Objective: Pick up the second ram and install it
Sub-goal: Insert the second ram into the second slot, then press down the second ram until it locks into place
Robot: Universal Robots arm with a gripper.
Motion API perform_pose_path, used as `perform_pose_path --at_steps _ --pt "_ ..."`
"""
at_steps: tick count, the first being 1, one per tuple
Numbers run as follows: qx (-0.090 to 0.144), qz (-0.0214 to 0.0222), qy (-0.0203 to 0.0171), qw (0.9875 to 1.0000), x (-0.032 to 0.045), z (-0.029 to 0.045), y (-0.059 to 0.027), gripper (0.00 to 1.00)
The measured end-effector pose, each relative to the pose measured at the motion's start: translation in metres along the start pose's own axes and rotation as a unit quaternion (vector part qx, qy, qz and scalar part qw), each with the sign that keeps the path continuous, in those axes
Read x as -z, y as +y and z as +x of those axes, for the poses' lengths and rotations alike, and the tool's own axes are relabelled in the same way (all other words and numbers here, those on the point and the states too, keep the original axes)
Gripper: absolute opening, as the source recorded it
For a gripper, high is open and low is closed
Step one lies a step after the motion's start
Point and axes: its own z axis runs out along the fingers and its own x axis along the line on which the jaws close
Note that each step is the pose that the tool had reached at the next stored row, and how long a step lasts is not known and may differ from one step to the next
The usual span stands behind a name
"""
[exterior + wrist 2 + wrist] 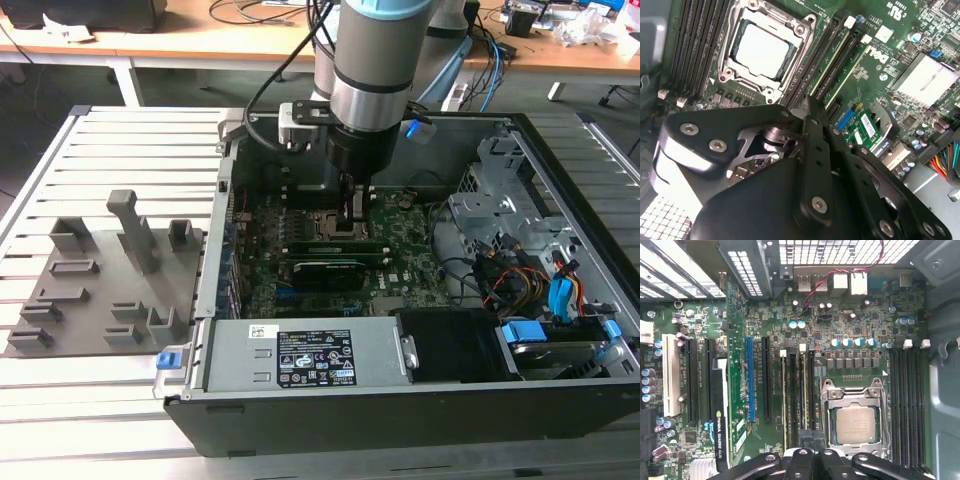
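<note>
Gripper (812, 440), fingers together, above the second ram (804, 395), seated upright in a slot beside the CPU socket (854, 415). Prob. light, stiff, fragile; best held by long edges.

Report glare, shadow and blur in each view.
Second wrist view: the bare silver square CPU glares white; the black end effector looms soft up close. First wrist view: even light, crisp green motherboard. Exterior view: the arm shadows the board.
</note>
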Motion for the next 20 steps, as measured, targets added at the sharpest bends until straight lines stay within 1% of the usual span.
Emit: perform_pose_path --at_steps 5,6,7,8,9,10,12,14,15,16,17,18,19,20 --pt "0.0 0.0 0.0 1.0 0.0001 0.0 -0.0001 0.11" --pt "0.0 -0.0001 0.0002 1.0 0.0003 -0.0002 -0.0053 0.11" --pt "0.0 -0.0012 0.0003 1.0 0.0002 -0.0006 -0.0185 0.11" --pt "0.0 -0.0031 0.0008 1.0 -0.0031 -0.0012 -0.0364 0.11" --pt "0.0 -0.0034 0.0008 1.0 -0.006 -0.0013 -0.0411 0.11" --pt "0.0 -0.0038 0.0008 1.0 -0.0114 -0.0012 -0.0454 0.11" --pt "0.0 -0.0038 0.0008 1.0 -0.0184 -0.0011 -0.0461 0.11" --pt "0.0 -0.0039 0.0008 1.0 -0.0282 -0.0008 -0.0482 0.11" --pt "0.0 -0.0041 0.0018 1.0 -0.0325 -0.0004 -0.0486 0.11" --pt "0.0 -0.0041 0.0018 1.0 -0.0341 -0.0003 -0.0487 0.11" --pt "0.0 -0.004 0.0014 1.0 -0.0343 -0.0004 -0.0487 0.11" --pt "0.0 -0.0028 -0.0001 1.0 -0.0309 -0.0009 -0.0484 0.11" --pt "0.0 -0.0012 0.0004 1.0 -0.0261 -0.001 -0.0466 0.11" --pt "0.0 0.0009 0.0002 1.0 -0.0248 -0.0008 -0.0411 0.11"
